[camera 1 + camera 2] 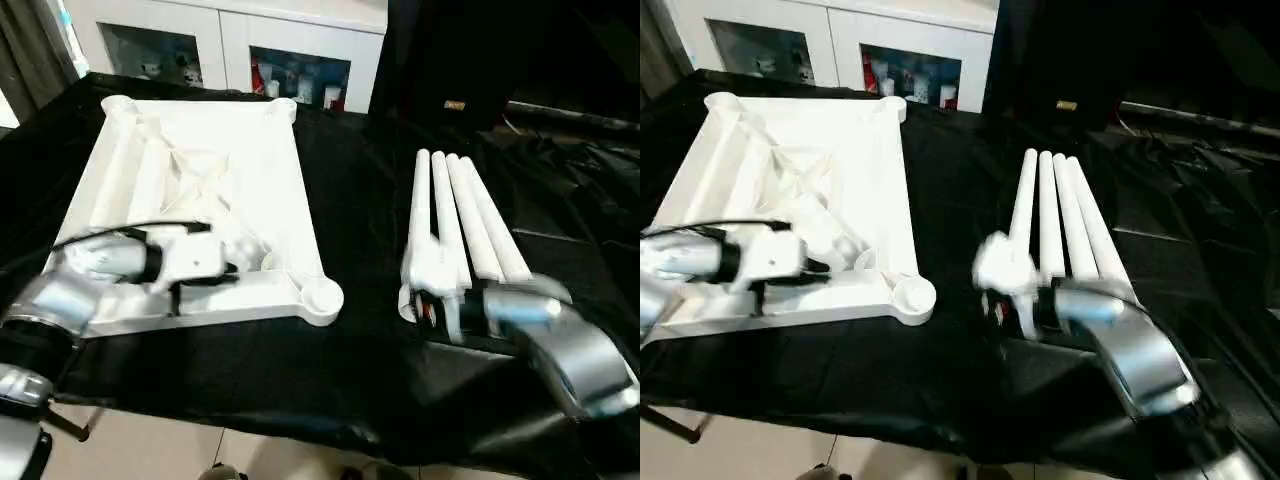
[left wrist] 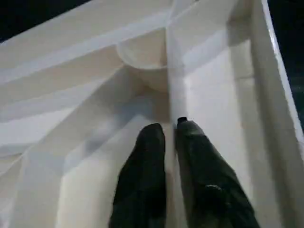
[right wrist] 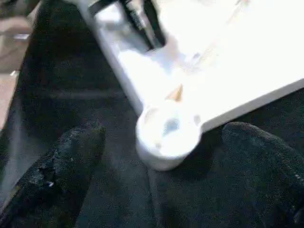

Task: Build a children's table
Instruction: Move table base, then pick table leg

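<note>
The white table top [image 1: 200,170] lies upside down on the left, ribbed underside up, with a round corner socket [image 1: 322,296] at its near right corner. My left gripper [image 2: 170,130] is shut on a thin rib of the top to the left of that socket. Four white tube legs [image 1: 455,210] lie side by side on the right. My right gripper [image 1: 436,306] sits at their near ends. In the right wrist view its fingers [image 3: 71,156] stand wide open, with nothing between them and the corner socket [image 3: 166,137] ahead.
A black cloth [image 1: 365,200] covers the work surface, and its front edge [image 1: 300,425] runs close below the table top. A white cabinet [image 1: 230,40] stands behind, with a dark bulky object [image 1: 450,60] at the back right.
</note>
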Motion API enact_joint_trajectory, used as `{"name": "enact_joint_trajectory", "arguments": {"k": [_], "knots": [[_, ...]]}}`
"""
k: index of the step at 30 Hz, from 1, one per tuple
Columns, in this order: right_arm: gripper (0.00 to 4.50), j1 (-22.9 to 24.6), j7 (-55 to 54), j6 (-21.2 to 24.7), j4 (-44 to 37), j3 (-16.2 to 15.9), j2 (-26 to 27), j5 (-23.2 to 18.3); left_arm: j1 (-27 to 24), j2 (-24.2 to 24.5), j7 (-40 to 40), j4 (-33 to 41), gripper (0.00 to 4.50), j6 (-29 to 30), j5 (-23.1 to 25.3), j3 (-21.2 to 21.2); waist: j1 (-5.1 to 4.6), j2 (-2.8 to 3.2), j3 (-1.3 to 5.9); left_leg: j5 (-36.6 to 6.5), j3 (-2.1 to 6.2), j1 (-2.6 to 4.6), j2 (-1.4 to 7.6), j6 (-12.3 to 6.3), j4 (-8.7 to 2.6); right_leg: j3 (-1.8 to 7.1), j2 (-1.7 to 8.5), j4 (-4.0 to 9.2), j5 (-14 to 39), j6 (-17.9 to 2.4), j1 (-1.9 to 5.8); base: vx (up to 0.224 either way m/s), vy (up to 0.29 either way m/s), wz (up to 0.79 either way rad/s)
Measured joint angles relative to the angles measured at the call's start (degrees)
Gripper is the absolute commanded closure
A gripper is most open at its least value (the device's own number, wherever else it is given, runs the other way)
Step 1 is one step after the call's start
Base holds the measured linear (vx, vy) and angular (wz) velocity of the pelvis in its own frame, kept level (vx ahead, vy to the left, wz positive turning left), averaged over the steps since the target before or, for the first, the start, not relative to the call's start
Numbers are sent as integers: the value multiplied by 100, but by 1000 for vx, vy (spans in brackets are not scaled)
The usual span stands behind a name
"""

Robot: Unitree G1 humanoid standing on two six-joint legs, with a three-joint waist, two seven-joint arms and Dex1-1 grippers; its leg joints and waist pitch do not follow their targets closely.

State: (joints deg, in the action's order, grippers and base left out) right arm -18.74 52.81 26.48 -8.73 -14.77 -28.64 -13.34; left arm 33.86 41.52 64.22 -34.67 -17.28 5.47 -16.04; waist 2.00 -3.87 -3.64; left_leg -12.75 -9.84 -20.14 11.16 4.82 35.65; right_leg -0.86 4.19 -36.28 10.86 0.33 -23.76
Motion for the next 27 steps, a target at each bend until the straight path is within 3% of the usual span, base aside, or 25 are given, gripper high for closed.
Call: {"name": "enact_joint_trajectory", "arguments": {"k": [6,9,11,14,18,22,27], "knots": [[0,-191,-717,597,0,146,375,25,64,-113,-303,459,314,682,-797,849,44,-28,-1,14,1,1,-1,24,0,0,3,-19,-1,-1,-3,0,0,0],[0,-542,-1403,1373,187,242,723,244,85,-501,-843,811,278,1107,-1305,1348,29,-32,1,25,2,1,-3,42,0,1,4,-30,-1,-2,-5,0,0,0],[0,-819,-2004,2041,419,525,1197,269,67,-865,-1439,1172,264,1682,-1534,1631,8,-36,4,33,2,2,-3,55,0,0,2,-43,-1,-2,-11,0,0,0],[0,-952,-2587,2635,594,711,1451,341,-95,-1113,-1730,1710,251,2284,-1725,1654,8,-39,4,41,3,-1,-2,67,-6,-2,-2,-43,1,-1,-17,0,0,0],[0,-1103,-3300,3064,897,1032,1754,518,-416,-1280,-1701,2262,222,2653,-1917,1491,-6,-46,-1,53,0,-13,-1,85,-7,-2,-8,-40,2,-1,-27,0,0,0],[0,-1504,-4077,3495,1264,1672,2068,704,-492,-1074,-1393,2816,222,3265,-2170,1360,-21,-54,-1,55,-1,-13,9,88,-8,2,-25,-42,2,0,-33,0,0,0],[0,-1887,-4492,3989,1596,2140,2110,723,-744,-787,-1009,3656,222,4216,-2689,1319,-22,-62,5,56,-4,-10,41,92,-8,6,-63,-39,4,-3,-31,0,0,0]]}}
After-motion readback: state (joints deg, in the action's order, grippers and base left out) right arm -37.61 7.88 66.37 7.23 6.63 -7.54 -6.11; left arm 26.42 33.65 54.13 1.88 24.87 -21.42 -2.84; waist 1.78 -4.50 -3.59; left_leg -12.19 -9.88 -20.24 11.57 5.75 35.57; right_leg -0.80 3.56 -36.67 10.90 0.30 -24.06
